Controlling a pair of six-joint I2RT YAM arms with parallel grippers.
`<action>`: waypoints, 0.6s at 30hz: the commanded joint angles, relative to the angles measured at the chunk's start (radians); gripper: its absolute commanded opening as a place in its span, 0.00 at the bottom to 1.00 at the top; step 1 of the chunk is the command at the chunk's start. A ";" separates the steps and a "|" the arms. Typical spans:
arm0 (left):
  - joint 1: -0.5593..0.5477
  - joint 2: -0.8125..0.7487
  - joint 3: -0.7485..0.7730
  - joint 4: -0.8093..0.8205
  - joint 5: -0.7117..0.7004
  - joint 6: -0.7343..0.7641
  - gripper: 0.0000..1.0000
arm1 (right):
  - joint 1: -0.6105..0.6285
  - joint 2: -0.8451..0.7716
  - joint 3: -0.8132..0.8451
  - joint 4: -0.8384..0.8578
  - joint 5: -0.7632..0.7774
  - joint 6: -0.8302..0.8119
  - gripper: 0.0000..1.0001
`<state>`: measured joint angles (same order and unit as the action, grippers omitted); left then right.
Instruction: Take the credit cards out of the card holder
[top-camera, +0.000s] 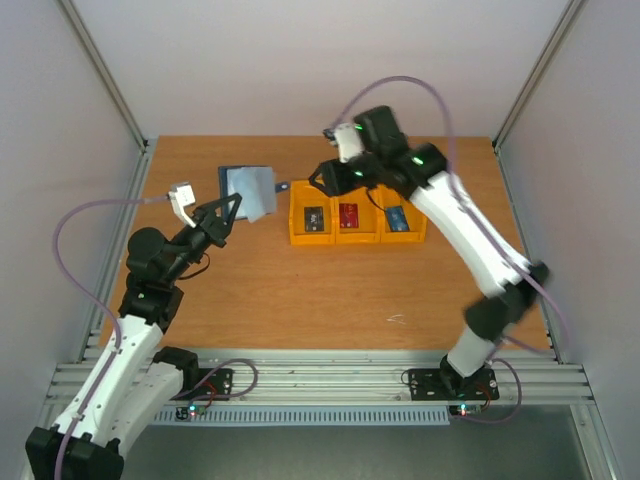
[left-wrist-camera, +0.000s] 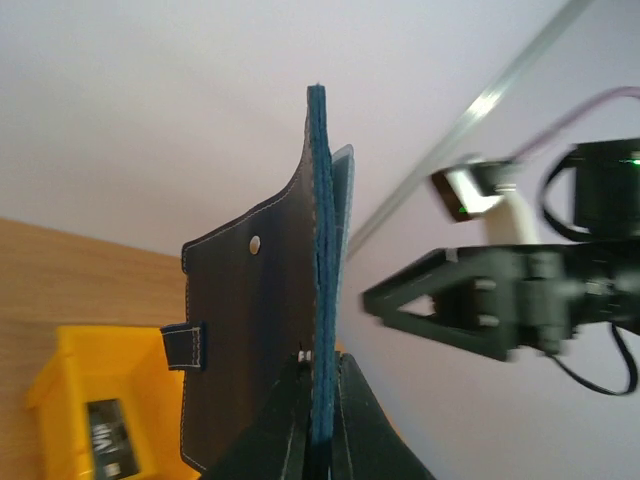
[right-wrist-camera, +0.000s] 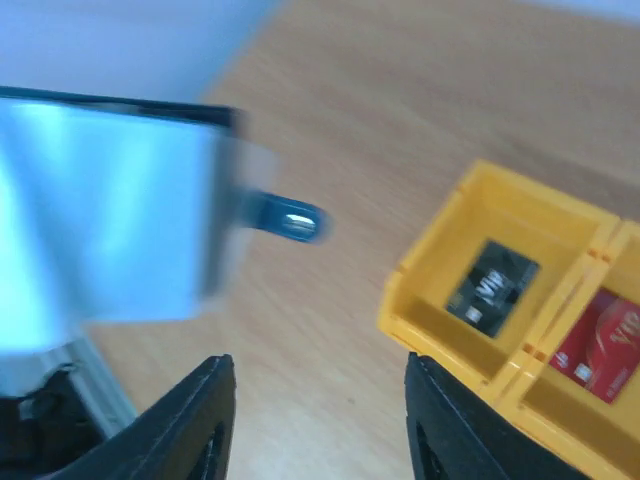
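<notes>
— over the far left of the table (top-camera: 300, 300), the holder (top-camera: 250, 190) is held up in the air. it is pinched at one edge by the left gripper (top-camera: 232, 205), whose fingers are closed tight on it.
— and its contents?
— a black card (top-camera: 314, 218), a red card (top-camera: 348, 215) and a blue card (top-camera: 397, 218) are seen in the bins (top-camera: 355, 240), one to a compartment. none can be made out in the holder, though its sleeves are blurred.
— the right gripper (right-wrist-camera: 318, 380)?
— its fingers are parted with nothing between them, just beside the holder's tab (right-wrist-camera: 285, 218).
— so what is called for?
— the emptying is judged done. the right gripper is best drawn back level, clear of the tab and the bin rims, so that nothing is knocked. the pinch on the holder is best kept firm until it is laid flat on the table.
</notes>
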<state>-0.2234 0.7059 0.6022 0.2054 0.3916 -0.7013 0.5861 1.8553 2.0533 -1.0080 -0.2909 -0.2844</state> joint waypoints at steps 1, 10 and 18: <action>0.000 0.051 0.038 0.297 0.228 -0.042 0.00 | -0.001 -0.378 -0.345 0.292 -0.178 -0.122 0.50; -0.062 0.120 0.176 0.552 0.384 -0.160 0.00 | -0.002 -0.675 -0.675 0.592 -0.408 -0.030 0.68; -0.098 0.089 0.186 0.572 0.370 -0.146 0.00 | -0.002 -0.615 -0.629 0.673 -0.422 0.072 0.83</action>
<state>-0.3073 0.8032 0.7723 0.6868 0.7567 -0.8455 0.5846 1.1973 1.3617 -0.4248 -0.6548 -0.2810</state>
